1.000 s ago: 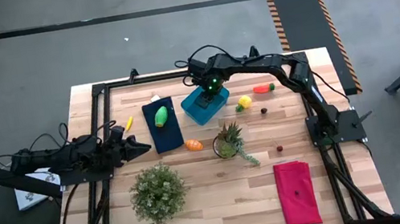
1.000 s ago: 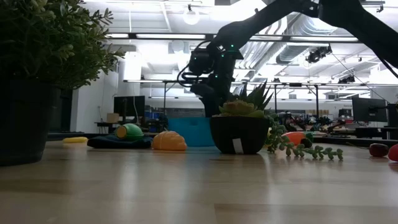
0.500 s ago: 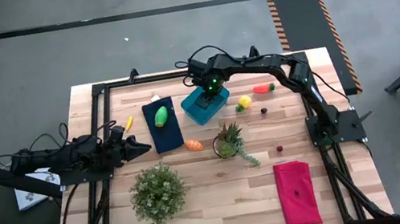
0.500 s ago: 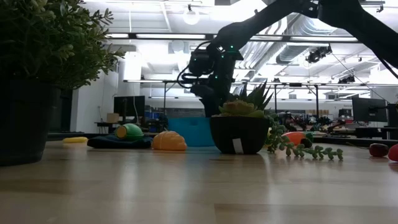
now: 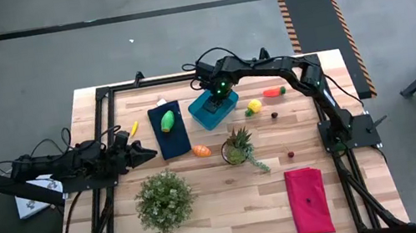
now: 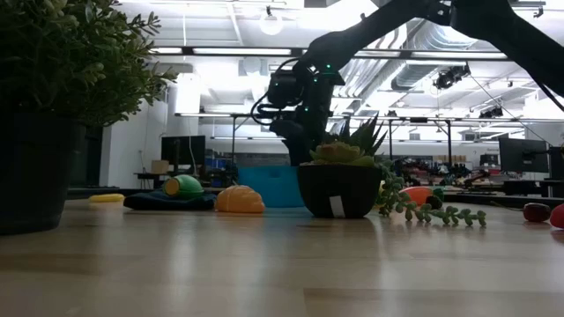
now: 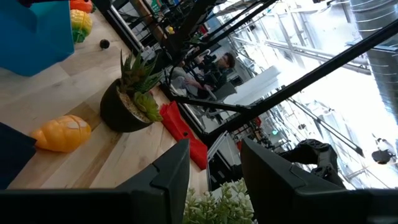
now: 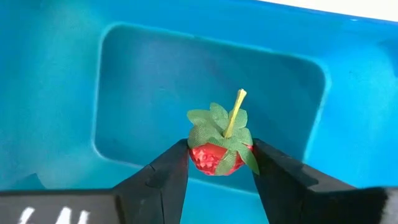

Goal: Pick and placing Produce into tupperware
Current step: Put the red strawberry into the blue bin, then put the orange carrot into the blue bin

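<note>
We see the right end effector (image 8: 214, 163) poised directly over the blue tub (image 5: 213, 109) at the far middle of the counter (image 5: 208, 218), its fingers (image 8: 160, 176) flanking a small red strawberry (image 8: 217, 154) with a green leafy cap and yellow stem; the berry sits between the pads, though we cannot tell whether they press it. Below it the tub's floor is bare. The left end effector (image 7: 214, 168) waits raised near the counter's left edge, fingers spread with nothing between them. A green oval (image 5: 167, 121) lies on the dark cloth (image 5: 168, 131), an orange oval (image 5: 202, 150) beside the spiky plant (image 5: 238, 147), and the pineapple (image 5: 254, 106) and carrot (image 5: 273, 92) right of the tub.
</note>
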Robot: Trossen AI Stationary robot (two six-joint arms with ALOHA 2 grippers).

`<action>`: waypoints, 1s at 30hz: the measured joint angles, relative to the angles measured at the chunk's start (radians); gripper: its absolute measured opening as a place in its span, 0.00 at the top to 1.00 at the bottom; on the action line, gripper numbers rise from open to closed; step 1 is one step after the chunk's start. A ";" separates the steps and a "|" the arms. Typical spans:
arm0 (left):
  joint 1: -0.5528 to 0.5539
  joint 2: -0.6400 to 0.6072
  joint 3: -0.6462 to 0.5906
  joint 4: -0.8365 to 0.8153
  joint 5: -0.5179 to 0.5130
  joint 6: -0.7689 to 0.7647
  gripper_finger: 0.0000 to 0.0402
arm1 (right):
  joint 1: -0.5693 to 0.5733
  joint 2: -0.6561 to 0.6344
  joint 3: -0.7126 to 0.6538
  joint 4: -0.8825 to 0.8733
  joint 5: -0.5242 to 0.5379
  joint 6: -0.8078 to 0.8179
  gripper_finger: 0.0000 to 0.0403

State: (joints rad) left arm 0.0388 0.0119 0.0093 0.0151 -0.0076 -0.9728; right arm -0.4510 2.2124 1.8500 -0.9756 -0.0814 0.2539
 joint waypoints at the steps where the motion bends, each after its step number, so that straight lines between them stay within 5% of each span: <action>1: 0.000 0.000 0.000 0.000 0.000 0.000 0.67 | 0.000 0.000 0.000 0.000 0.000 0.000 0.60; 30: 0.000 0.000 0.000 0.000 0.000 0.000 0.67 | 0.000 -0.001 0.000 -0.012 -0.001 0.000 0.51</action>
State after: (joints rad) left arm 0.0387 0.0116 0.0093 0.0151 -0.0074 -0.9732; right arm -0.4508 2.2116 1.8500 -0.9872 -0.0822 0.2539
